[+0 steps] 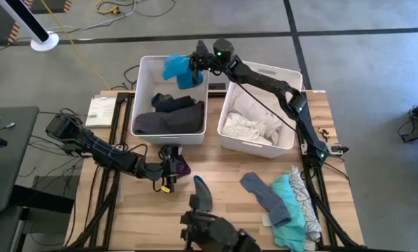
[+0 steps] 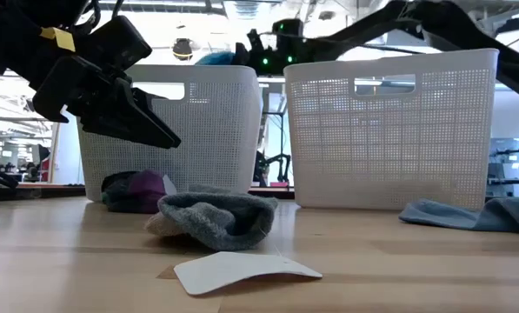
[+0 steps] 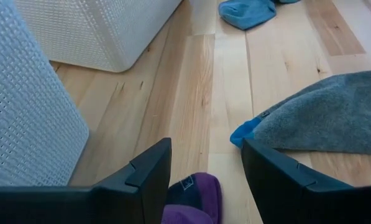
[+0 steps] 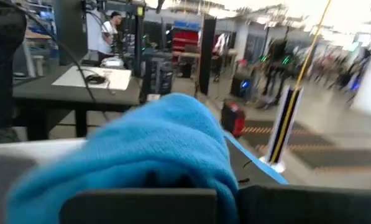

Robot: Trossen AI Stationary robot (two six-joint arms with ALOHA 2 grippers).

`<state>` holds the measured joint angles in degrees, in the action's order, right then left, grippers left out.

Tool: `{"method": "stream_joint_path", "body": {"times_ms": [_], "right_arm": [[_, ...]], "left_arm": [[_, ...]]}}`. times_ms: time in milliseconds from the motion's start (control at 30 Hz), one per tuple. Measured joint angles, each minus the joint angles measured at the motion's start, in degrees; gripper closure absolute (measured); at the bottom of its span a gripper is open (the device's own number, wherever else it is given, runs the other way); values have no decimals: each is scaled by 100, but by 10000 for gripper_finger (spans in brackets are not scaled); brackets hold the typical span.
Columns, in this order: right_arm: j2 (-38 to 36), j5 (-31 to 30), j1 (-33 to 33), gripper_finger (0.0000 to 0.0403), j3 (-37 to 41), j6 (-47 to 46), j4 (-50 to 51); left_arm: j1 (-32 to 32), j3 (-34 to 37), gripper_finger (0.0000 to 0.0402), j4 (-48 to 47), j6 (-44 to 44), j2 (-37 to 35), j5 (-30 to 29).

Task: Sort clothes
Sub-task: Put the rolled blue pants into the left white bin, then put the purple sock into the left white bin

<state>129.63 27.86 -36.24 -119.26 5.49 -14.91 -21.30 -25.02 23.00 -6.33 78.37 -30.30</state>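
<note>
Two white bins sit side by side: the left bin (image 1: 144,91) holds dark clothes, the right bin (image 1: 286,143) white ones. From above, the right gripper (image 1: 192,64) is pinched shut on a blue garment (image 1: 178,70) over the left bin. Only the left wrist view shows the left gripper (image 3: 204,180), fingers apart, over a purple piece (image 3: 194,199).

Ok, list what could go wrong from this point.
1. The right hand holds the blue garment over the left bin's far rim; released here, it may drape over the rim or fall outside.
2. The open left hand hovers over the purple garment close to that bin; it could bump it.
</note>
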Motion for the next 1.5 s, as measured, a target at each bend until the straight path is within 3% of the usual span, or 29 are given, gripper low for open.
{"method": "stream_joint_path", "body": {"times_ms": [200, 333, 533, 833, 1000, 1267, 1500], "right_arm": [[283, 227, -82, 393, 4, -268, 392], [275, 247, -122, 369, 2, -276, 939], [246, 231, -177, 305, 2, -237, 1755], [231, 214, -180, 182, 2, -222, 2035], [135, 176, -107, 148, -3, -14, 2212], [-114, -929, 188, 149, -518, 1305, 3907], [-116, -2138, 295, 150, -1137, 1732, 5065]], "left_arm": [[0, 0, 214, -1, 0, 0, -3], [0, -2, 214, 0, -9, 0, -3], [0, -2, 214, 27, -32, 2, -3], [0, -4, 214, 87, -39, 4, -5], [0, -4, 214, 87, -38, 4, -7], [2, -7, 214, 83, -6, 4, -10], [2, -7, 214, 87, 4, 4, -12]]}}
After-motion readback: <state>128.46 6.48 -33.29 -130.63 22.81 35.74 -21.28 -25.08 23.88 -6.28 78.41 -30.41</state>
